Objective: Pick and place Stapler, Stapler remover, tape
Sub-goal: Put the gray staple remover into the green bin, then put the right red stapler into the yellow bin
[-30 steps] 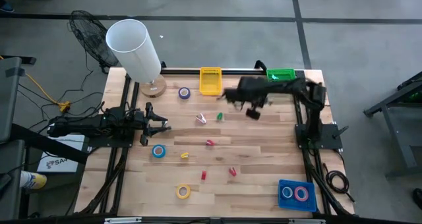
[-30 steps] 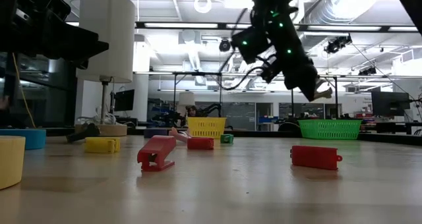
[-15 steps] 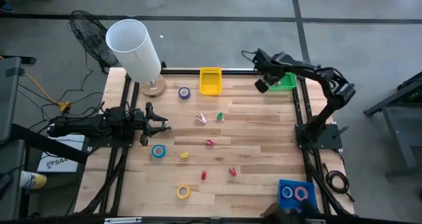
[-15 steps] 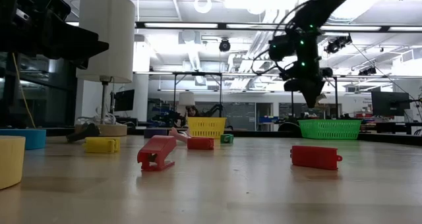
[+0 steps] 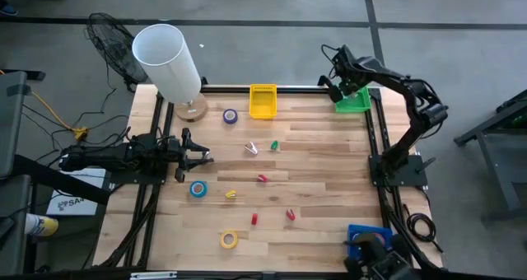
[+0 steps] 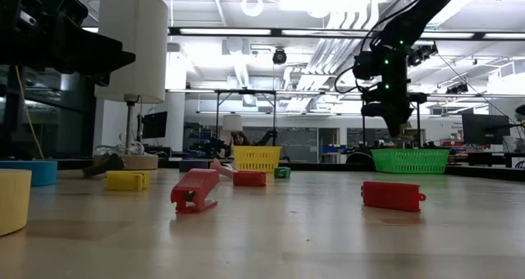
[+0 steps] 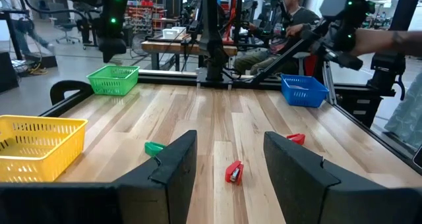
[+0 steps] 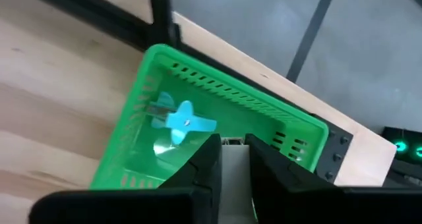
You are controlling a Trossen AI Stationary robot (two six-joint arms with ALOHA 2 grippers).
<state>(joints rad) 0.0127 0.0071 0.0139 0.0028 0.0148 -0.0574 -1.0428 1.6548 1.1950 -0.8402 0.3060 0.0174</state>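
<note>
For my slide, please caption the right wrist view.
Right claw above green basket, light blue item lying inside.

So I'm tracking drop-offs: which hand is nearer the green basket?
The right. The right hand hangs above the green basket at the table's far right corner, while the left hand waits near the left edge, far from it.

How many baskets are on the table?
3. The yellow basket sits at the middle of the far edge, the green basket at the far right corner, and the blue basket at the near right corner, partly covered by something dark.
</note>
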